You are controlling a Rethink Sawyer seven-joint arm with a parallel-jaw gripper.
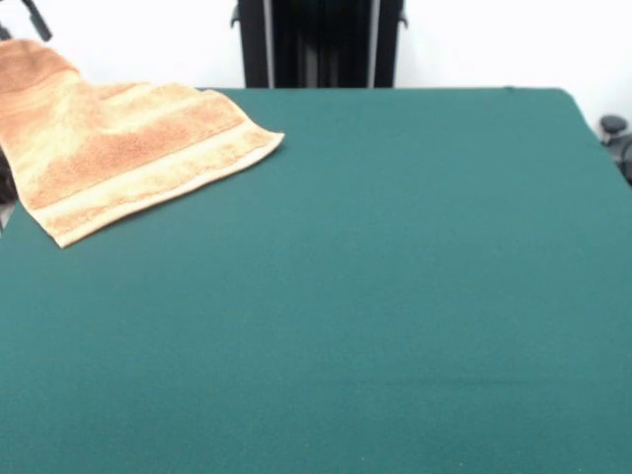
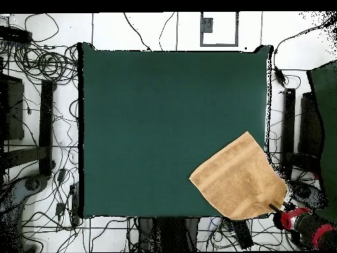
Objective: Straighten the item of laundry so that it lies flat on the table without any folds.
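The orange-tan towel (image 1: 118, 148) lies at the table's (image 1: 395, 296) far left corner in the front view, with pale band stripes along its near edge. Its left end rises off the table toward the picture's top left. In the overhead view the towel (image 2: 237, 178) sits at the lower right corner of the table (image 2: 158, 118) and reaches past the table's right edge. My gripper (image 2: 273, 207) is at the towel's outer corner, on the end of the red and black arm (image 2: 306, 224), and holds that corner up. The towel looks spread, one layer thick.
The robot's black pedestal (image 1: 316, 44) stands behind the table's far edge. Cables (image 2: 46, 66) and black stands lie on the floor around the table. A dark fixture (image 1: 617, 138) sits off the right edge. Another green surface (image 2: 326, 85) is at the overhead's right.
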